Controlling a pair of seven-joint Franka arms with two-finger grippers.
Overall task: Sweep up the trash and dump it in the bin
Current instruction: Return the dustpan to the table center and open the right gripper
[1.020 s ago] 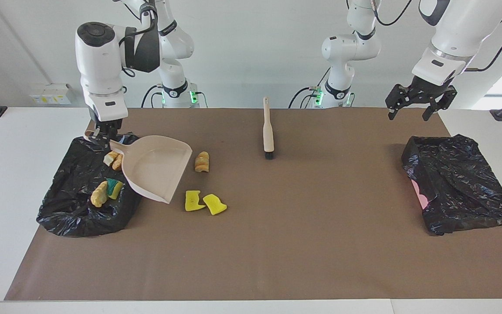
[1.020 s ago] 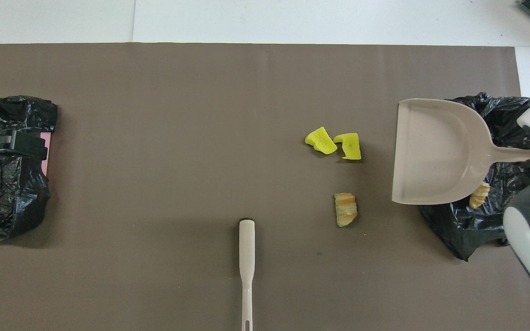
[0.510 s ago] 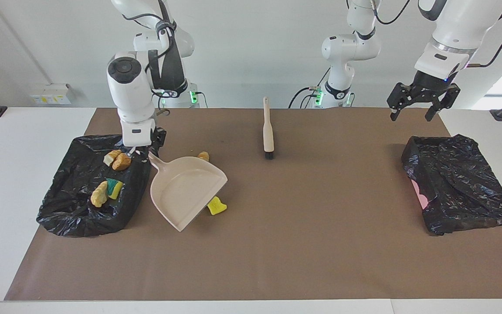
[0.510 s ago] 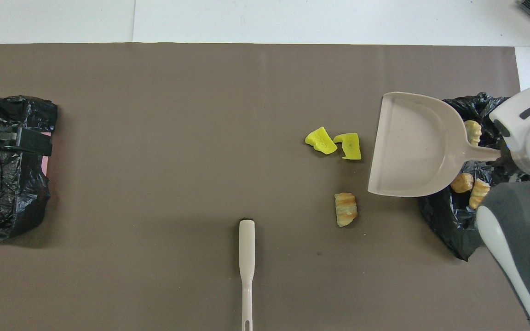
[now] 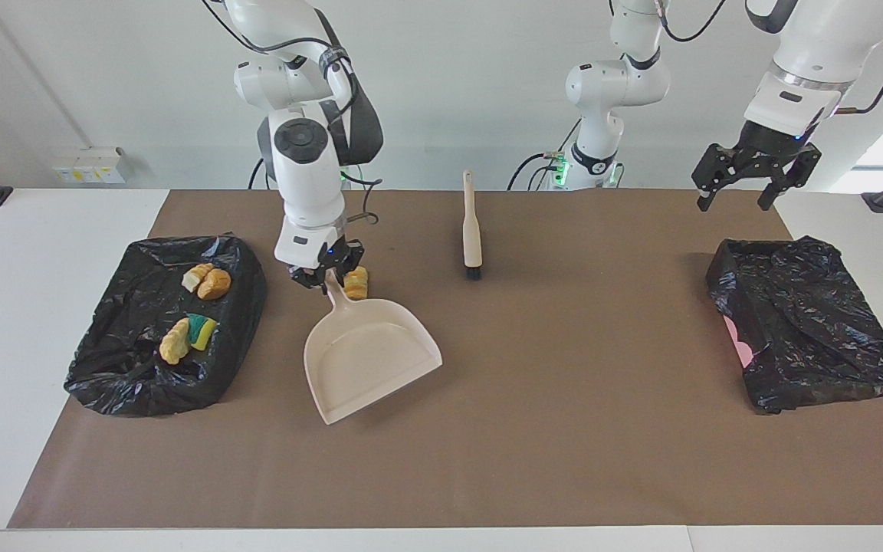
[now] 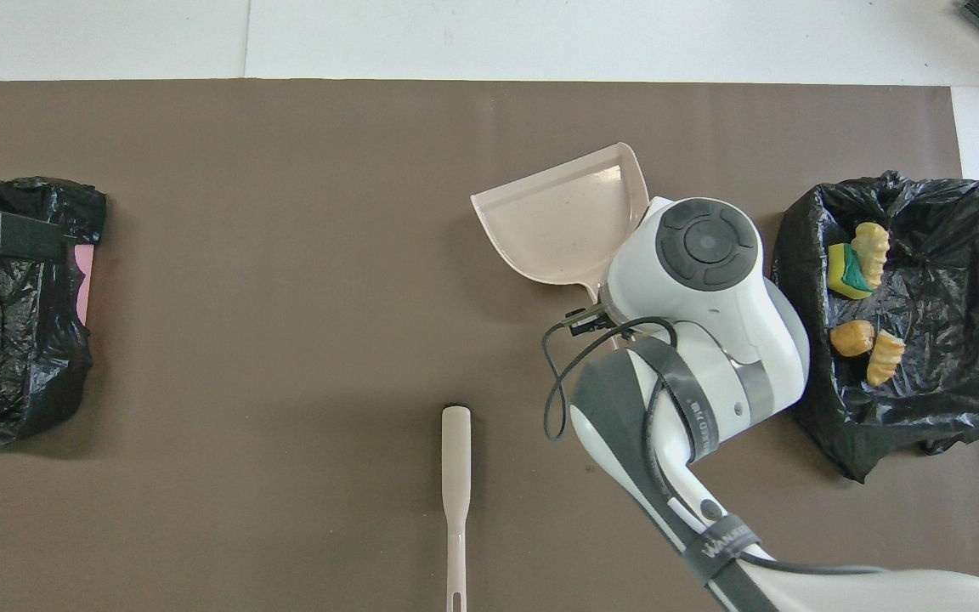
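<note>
At right arm's end of table, black plastic-lined bin (image 5: pixel 104 368) seen holding 4 scraps of trash (image 5: pixel 214 282): 3 tan bread-like lumps, 1 green-backed yellow sponge. Beige plastic dustpan (image 5: pixel 369 356), empty, swung off bin within last second and brought low over brown mat (image 5: pixel 564 429); handle clamped in closed fingers of right gripper (image 5: pixel 326 277). 1 bread lump (image 5: pixel 356 282) left on mat just beside handle; 2 yellow sponge pieces now hidden. Beige brush (image 5: pixel 472 230) untouched. Left gripper (image 5: pixel 733 201) spread wide, empty, waiting near second black bag (image 5: pixel 802 322). Another sweep judged due.
</note>
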